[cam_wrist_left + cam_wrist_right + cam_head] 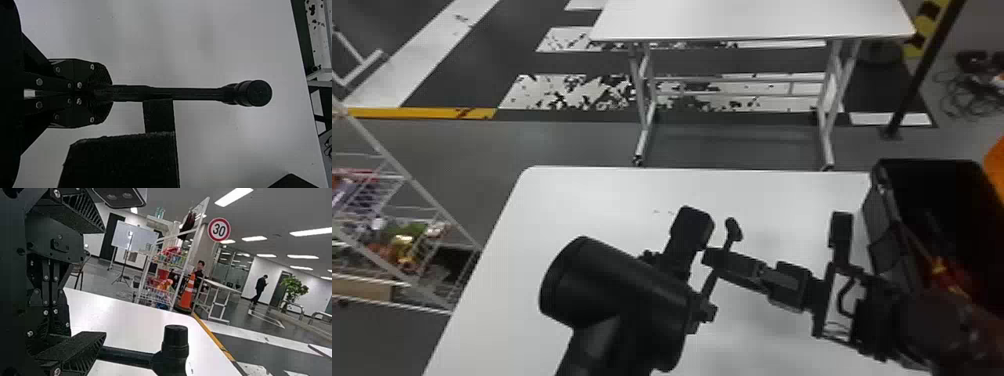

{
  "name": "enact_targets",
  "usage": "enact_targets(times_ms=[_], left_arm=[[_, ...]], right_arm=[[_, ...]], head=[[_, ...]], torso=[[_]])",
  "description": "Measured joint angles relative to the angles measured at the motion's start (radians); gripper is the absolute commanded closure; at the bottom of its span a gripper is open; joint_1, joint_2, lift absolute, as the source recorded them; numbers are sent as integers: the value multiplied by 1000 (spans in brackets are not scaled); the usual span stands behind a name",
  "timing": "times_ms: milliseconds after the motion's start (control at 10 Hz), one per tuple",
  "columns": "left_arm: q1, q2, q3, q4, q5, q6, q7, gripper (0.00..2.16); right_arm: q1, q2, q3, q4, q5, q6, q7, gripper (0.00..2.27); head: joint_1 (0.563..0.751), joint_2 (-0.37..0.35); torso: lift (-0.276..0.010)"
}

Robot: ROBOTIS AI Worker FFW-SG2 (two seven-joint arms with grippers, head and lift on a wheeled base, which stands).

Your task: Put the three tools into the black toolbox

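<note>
And the black hammer [733, 229] is left of the toolbox [884, 215], pinched by the left hand [703, 311]! The right hand [713, 257], spread, stands between hammer and toolbox; well away from the toolbox, a round, red-rimmed number sign [219, 229].

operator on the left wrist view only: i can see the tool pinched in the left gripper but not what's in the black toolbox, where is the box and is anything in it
Observer: The head view shows the black toolbox to the robot's right of the held tool, with something red and yellow inside; I can't tell what that is.

Operator: ok and the right gripper, open or shut

Observer: Open. In the right wrist view, the fingers of the right gripper stand well apart.
</note>
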Motion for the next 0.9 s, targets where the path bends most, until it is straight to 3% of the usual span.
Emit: enact_targets(times_ms=[200,300,600,900], left_arm=[[-8,0,26,13,6,0,-15,2138],[-13,0,73,15,26,0,-45,2138],[-20,0,248,-3,116,0,-181,2138],[-13,0,397,-32,280,0,-365,2138]], right_arm=[[-9,0,-6,11,20,-26,4,80],[-11,0,-35,10,14,-16,13,80],[-11,-3,-108,9,-17,20,35,80],[-10,-22,-137,3,-41,38,42,80]], head=[[695,133],[695,129],[695,107],[695,64]], torso=[[-51],[-51],[-51],[-51]])
